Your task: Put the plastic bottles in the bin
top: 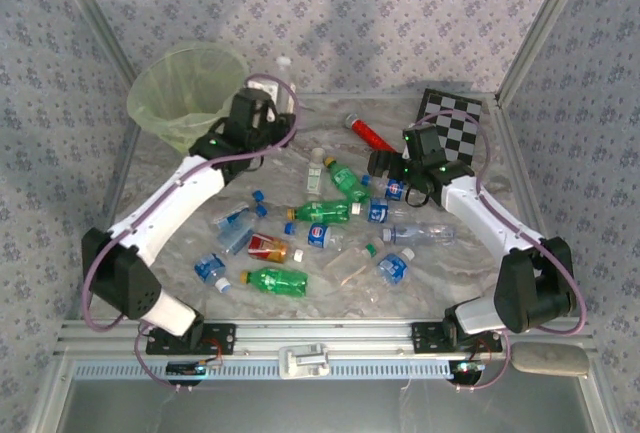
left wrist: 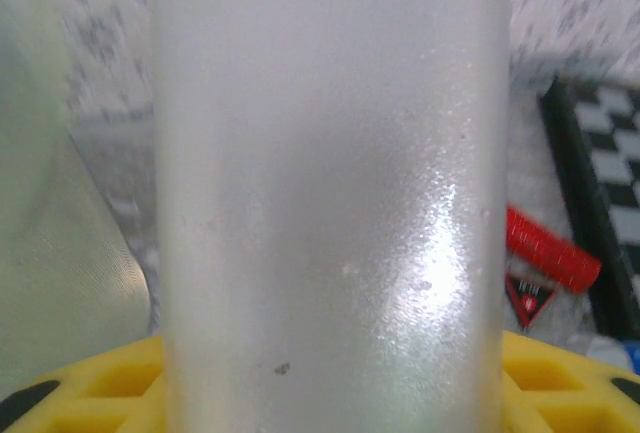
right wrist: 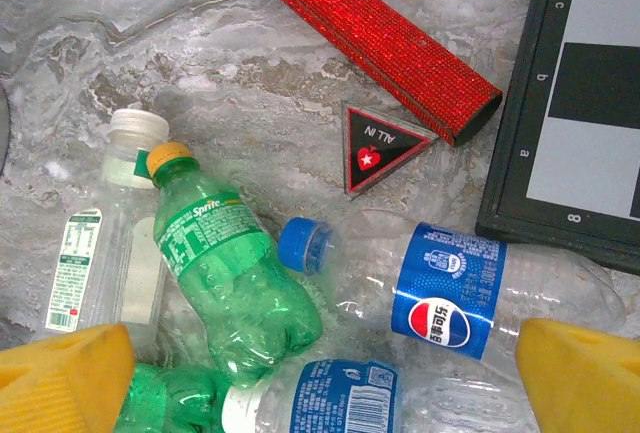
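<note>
Overhead rear view; two close wrist views, red cylinder (right wrist: 380, 43) in both.

Left arm (top: 175, 198) and right arm (top: 485, 215) have white links, black joints (green lights), purple cables (top: 86, 288), yellow fingers (right wrist: 62, 373).

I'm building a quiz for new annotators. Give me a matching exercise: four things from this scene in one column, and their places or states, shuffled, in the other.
1. bin
2. frosted bottle
3. red cylinder
4. Sprite bottle

A. lies next to the checkerboard
B. lies against a white-capped bottle
C. stands at the far-left corner
D. clamped in the left gripper

Pairs: 1-C, 2-D, 3-A, 4-B
</note>
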Controlling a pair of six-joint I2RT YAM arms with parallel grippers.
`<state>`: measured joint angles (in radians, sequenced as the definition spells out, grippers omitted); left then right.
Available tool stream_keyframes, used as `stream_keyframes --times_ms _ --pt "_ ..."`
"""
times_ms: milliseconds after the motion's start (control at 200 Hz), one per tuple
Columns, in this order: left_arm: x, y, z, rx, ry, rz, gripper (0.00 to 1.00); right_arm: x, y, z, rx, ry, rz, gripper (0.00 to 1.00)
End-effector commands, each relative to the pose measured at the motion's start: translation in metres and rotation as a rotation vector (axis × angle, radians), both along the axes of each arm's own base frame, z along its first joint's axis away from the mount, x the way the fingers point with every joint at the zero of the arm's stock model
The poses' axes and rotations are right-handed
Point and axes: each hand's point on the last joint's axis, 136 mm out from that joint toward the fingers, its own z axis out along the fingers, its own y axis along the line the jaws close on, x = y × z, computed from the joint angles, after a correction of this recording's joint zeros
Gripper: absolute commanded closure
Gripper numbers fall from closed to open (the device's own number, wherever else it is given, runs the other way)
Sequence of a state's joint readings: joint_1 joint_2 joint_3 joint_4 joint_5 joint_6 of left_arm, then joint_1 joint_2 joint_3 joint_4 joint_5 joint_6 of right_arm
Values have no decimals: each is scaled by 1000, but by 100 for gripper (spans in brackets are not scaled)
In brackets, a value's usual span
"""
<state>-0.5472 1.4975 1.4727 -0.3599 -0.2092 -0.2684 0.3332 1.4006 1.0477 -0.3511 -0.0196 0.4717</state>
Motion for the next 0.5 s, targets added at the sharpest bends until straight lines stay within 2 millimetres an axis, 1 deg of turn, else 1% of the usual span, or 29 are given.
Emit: stream_keyframes --times_ms 0,110,175,220,290,380,435,495 --pt "6 32 60 30 -119 29 48 0 0 12 34 -40 -8 0" --pt "10 67 90 60 -152 86 48 -2 -4 13 27 -51 -16 0" --pt "12 90 101 69 -160 131 47 -4 -7 12 27 -54 -22 0" --pt "13 106 104 66 -155 162 48 -5 -10 12 27 -57 -29 0" --pt "16 132 105 52 -140 212 47 -7 -14 12 28 -62 -39 0" --pt "19 162 99 47 -119 278 47 -8 -19 12 33 -67 -49 0" --pt "22 177 92 48 -100 312 47 -9 -23 13 37 -71 -56 0" --pt "26 188 84 45 -77 330 47 -10 -26 14 41 -75 -60 0"
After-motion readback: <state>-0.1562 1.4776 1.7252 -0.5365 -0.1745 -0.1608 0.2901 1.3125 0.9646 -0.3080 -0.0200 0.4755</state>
